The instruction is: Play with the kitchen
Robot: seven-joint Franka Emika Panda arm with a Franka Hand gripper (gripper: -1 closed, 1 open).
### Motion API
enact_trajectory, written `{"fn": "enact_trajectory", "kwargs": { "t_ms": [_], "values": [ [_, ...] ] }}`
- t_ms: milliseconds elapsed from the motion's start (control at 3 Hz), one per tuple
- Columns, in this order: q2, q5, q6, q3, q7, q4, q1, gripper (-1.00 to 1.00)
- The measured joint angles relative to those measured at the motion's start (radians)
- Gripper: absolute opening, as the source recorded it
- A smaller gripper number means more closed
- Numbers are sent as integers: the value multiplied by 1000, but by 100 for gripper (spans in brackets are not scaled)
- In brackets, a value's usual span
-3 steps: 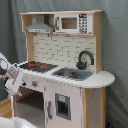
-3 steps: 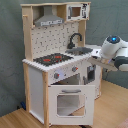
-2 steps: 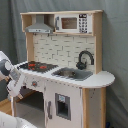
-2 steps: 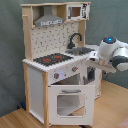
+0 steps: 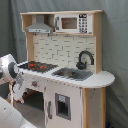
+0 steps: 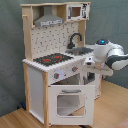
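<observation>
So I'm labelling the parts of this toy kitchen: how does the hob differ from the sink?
The hob is a flat black plate with red rings, flush with the counter; the sink is a grey recessed basin. The sink has a black faucet arching behind it, while the hob sits under the grey hood. In the first exterior view the hob is on the left, the sink to its right. Both are set in the same white countertop.

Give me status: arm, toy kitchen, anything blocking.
Arm beside the toy kitchen at counter height. Gripper hidden, state unknown. Oven door looks shut; hob and sink bare. Nothing in the way.
</observation>
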Motion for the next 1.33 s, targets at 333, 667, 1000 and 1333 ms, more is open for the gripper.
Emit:
{"fn": "enact_trajectory", "kwargs": {
  "t_ms": [333, 667, 1000, 1333],
  "values": [
    [84, -4, 49, 18, -22, 0, -18, 100],
    [163, -9, 109, 47, -42, 3, -42, 100],
    [242, -23, 172, 82, -66, 5, -72, 100],
    [316, -52, 231, 120, -85, 7, -105, 100]
  ]
}}
